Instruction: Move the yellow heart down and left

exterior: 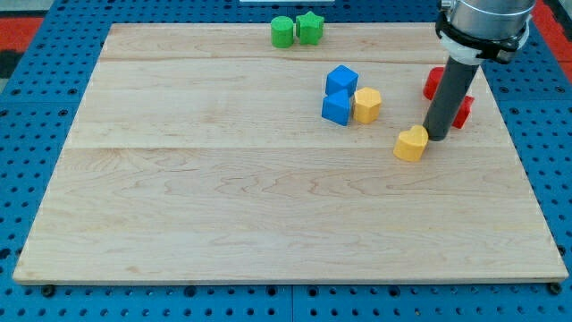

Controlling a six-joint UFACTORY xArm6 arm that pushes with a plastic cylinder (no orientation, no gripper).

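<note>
Blue pegboard frames a pale wooden surface (223, 206) carrying every block. On its right half, nearer the right edge than the centre, sits the yellow heart (411, 144). My tip (436, 135) touches the heart's upper-right side, well placed to shove it toward the bottom-left corner. No hand exists on this rod, so nothing is held.

Just beyond, a yellow block (366, 105) rests against two blue blocks (339, 94). Red blocks (447, 97) lie partly hidden behind the rod, near the right edge. Two green blocks (296, 29) sit at the top edge.

Judging by position, the push seems barely begun; nearly all travel remains.
</note>
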